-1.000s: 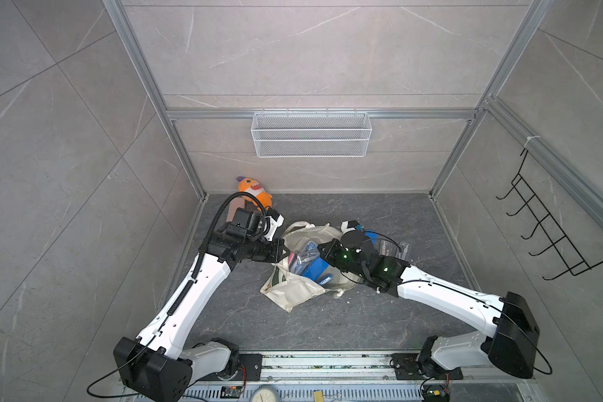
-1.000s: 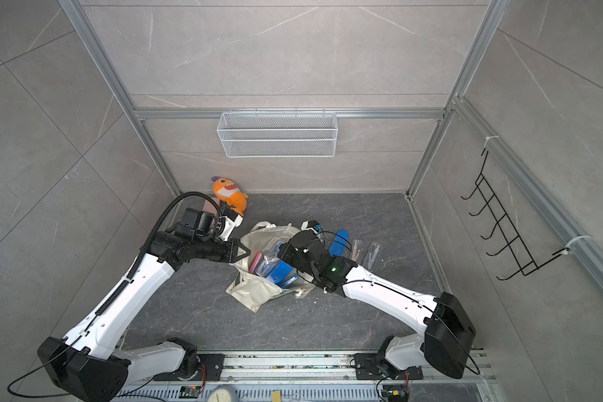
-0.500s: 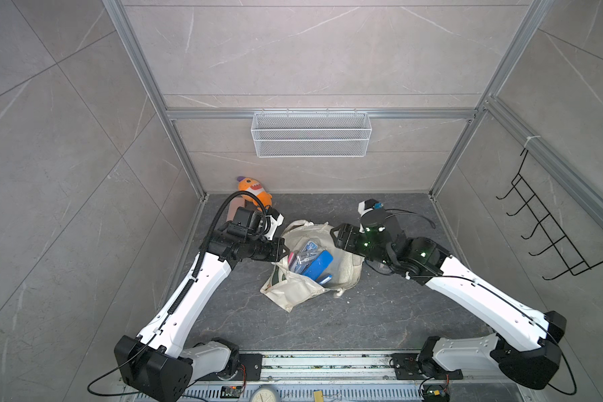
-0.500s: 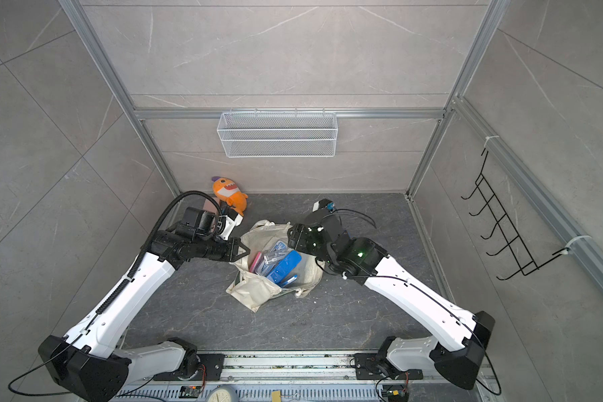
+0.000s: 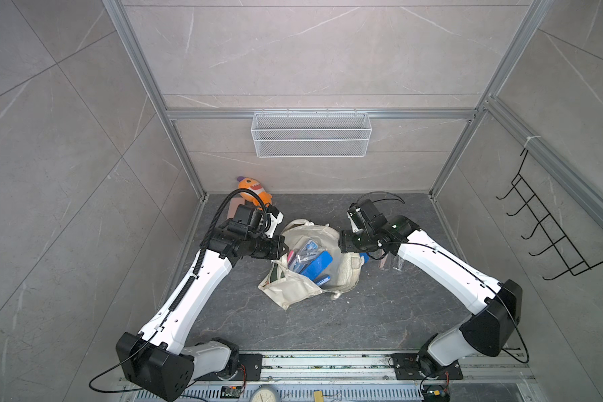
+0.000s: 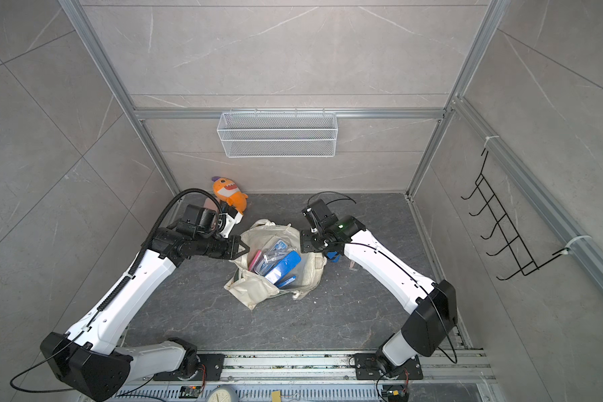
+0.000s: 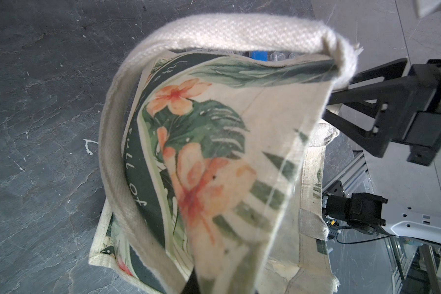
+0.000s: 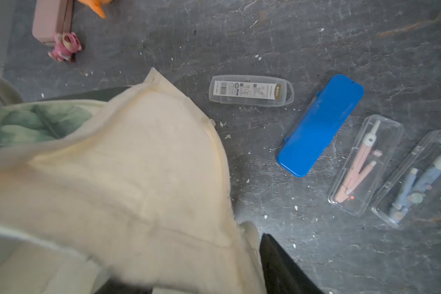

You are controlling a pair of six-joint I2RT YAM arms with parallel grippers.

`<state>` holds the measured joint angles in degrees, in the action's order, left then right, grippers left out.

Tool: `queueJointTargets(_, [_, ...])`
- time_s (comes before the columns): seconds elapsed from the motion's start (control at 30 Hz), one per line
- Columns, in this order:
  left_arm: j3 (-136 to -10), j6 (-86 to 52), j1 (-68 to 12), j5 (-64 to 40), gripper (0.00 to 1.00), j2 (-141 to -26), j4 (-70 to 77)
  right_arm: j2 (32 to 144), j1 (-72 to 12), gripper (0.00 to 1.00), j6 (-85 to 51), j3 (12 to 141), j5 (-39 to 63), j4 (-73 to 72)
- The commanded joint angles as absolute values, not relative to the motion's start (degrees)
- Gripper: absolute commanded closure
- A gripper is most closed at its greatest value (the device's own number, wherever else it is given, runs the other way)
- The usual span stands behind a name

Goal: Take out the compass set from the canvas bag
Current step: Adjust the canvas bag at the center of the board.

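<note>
In both top views, both arms stretch low, with the left gripper (image 5: 284, 247) and right gripper (image 5: 343, 243) at opposite rims of the canvas bag (image 5: 303, 289) on the floor. Left wrist view: the fingers (image 7: 372, 73) clamp its rim. Right wrist view: finger spread unclear; a pink compass set (image 8: 362, 165) lies outside the bag.

Bright even light, soft shadows; top views sharp, wrist views blur the canvas bag (image 8: 138, 178).

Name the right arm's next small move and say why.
Probably close the right gripper on the rim of the canvas bag. The left gripper pinches the bag's rim, holding it open. The right one sits at the opposite rim, jaws apart and empty, while cases lie inside.
</note>
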<state>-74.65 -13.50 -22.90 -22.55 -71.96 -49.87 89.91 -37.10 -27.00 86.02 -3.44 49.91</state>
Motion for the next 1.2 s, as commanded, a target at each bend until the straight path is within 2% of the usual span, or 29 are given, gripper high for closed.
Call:
queueJointTargets(0.0, [-79.3,-12.6,-22.8,-22.5,1.00,-71.9,-47.2,90.8,-36.6,0.59,-25.6,86.2,0.7,49.3])
queueJointTargets(0.1, [-81.6,-13.6,-22.8,-19.6,0.99,-72.6,-49.4,91.3,-36.6,0.85,-27.1,86.3,4.1,48.4])
queueJointTargets(0.17, [-85.3,-14.4,-22.8,-16.0,0.81,-73.6,-53.2,90.9,-36.9,0.98,-30.4,85.3,7.5,46.5])
queueJointTargets(0.2, [-87.3,-14.8,-22.8,-14.8,0.75,-74.1,-55.0,90.4,-37.3,1.00,-32.2,84.7,8.1,45.8])
queueJointTargets(0.37, [-100.1,-20.3,-22.8,-10.6,0.52,-74.7,-66.9,86.7,-42.0,1.00,-41.0,81.7,7.0,42.0])
queueJointTargets(0.4, [-102.2,-21.9,-22.8,-10.0,0.51,-74.7,-69.2,86.3,-42.7,1.00,-42.2,81.3,6.6,41.4])
queueJointTargets(0.5, [-106.0,-29.5,-22.8,-12.1,0.54,-74.8,-76.1,85.9,-44.8,1.00,-45.2,81.1,4.8,40.7])
queueJointTargets(0.57, [-103.7,-35.6,-23.1,-19.0,0.64,-73.7,-77.4,86.0,-45.8,1.00,-46.3,81.0,3.8,40.1])
queueJointTargets(0.63, [-98.5,-42.7,-25.1,-21.0,0.66,-70.6,-76.1,86.0,-46.3,1.00,-47.3,81.2,3.5,39.6])
queueJointTargets(0.73, [-89.7,-51.2,-28.7,-17.4,0.63,-63.6,-71.9,86.8,-46.9,1.00,-48.1,81.6,3.9,38.6])
queueJointTargets(0.87, [-81.4,-54.5,-28.7,-13.5,0.59,-58.1,-71.2,88.3,-48.2,1.00,-48.2,82.3,3.7,38.4])
queueJointTargets(1.17, [-79.3,-55.2,-28.7,-11.7,0.55,-61.8,-66.0,87.1,-49.5,1.00,-48.5,80.3,2.1,38.2])
